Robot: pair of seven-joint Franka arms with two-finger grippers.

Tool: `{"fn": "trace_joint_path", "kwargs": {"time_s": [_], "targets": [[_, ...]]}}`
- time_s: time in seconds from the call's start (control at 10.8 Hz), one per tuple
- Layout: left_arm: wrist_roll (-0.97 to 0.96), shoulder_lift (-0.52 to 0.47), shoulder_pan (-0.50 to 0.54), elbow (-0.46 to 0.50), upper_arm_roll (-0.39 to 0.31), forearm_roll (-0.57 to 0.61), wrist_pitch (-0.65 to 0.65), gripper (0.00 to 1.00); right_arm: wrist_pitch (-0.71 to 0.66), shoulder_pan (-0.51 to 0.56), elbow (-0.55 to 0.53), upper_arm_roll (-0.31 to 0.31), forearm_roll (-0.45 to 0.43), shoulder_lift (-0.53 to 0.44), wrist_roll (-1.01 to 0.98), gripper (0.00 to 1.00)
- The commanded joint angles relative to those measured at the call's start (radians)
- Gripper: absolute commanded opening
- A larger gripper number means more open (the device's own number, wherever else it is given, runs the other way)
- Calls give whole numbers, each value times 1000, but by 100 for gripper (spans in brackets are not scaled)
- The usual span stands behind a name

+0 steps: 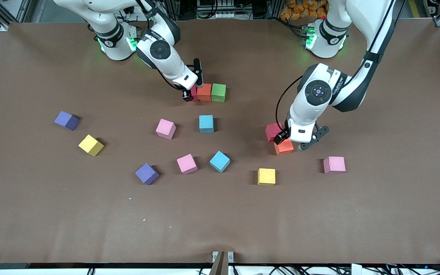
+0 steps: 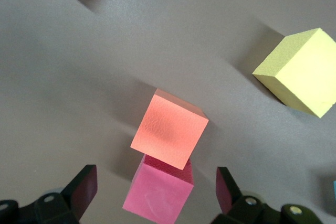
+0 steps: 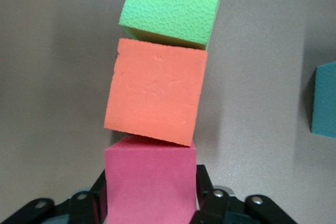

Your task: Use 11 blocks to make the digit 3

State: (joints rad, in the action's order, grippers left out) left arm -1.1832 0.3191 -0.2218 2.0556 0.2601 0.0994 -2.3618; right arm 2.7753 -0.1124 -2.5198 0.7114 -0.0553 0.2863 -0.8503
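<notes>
Right gripper (image 1: 191,91) sits with jaws around the red block (image 3: 151,182) ending the red-orange-green row (image 1: 208,93), while the left gripper (image 1: 295,140), jaws wide apart, hovers over another orange block (image 2: 169,128).

Fourteen blocks (image 1: 206,123); two grippers (image 1: 191,95)

matt, finely pebbled foam blocks (image 3: 155,98) — on a smooth, matt brown table cover (image 1: 376,214)

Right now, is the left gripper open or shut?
Open: the left gripper hangs with fingers spread, over the red block and orange block, touching neither.
</notes>
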Motion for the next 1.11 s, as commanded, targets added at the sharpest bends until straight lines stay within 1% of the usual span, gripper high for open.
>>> {"fn": "trace_joint_path", "kwargs": {"time_s": [0.0,0.09,0.37,0.46,0.74,1.02], "targets": [[-12,-8,-1,0,5,33,15,100,-8,8,12,-1,-18,-7,19,91],[-3,-6,-2,0,5,33,15,100,-14,11,12,-1,-18,-24,20,92],[-1,-6,-19,-2,5,33,15,100,-138,31,22,2,-18,-96,-3,93],[-1,-6,-25,-2,5,33,15,100,-155,37,26,3,-18,-114,-4,94],[-3,-3,-31,1,13,33,16,100,-166,36,26,8,-17,-118,-1,95],[-4,9,-33,1,25,33,16,100,-166,36,22,7,-18,-116,-13,92]]}}
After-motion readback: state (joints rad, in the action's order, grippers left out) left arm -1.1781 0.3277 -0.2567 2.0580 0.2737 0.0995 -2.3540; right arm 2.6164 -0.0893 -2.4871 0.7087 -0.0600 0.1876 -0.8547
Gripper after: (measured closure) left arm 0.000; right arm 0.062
